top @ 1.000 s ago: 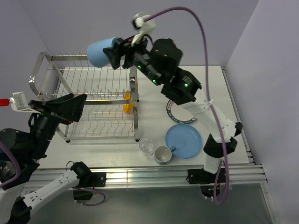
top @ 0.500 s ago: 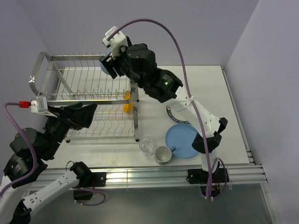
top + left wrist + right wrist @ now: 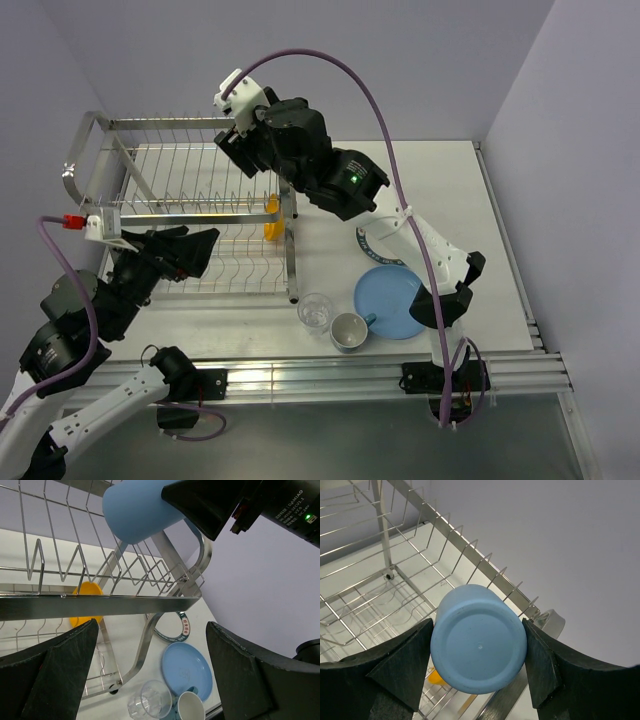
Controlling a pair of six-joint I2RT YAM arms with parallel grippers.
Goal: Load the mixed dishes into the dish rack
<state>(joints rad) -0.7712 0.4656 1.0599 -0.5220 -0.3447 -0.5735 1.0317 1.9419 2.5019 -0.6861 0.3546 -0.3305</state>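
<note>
Right tool [image 3: 477, 642] is clamped on the blue tumbler [image 3: 137, 512], a smooth matte cylinder with its flat closed end facing the wrist cam. Black fingers [image 3: 405, 667] sit on opposite sides, spread fairly wide. Tumbler sits tilted over the top tier at the right end of the dish rack [image 3: 180, 190], chrome wire on tubular frame; wire contact unclear. Left tool [image 3: 150, 630] is wide open, empty, at the rack's front. Yellow-orange bowl [image 3: 271, 218] stands on edge in the rack. Clear glass [image 3: 314, 311], blue-handled white mug [image 3: 350, 330], round blue plate [image 3: 393, 300] and patterned-rim plate [image 3: 372, 243] are on the white worktop [image 3: 470, 200].
</note>
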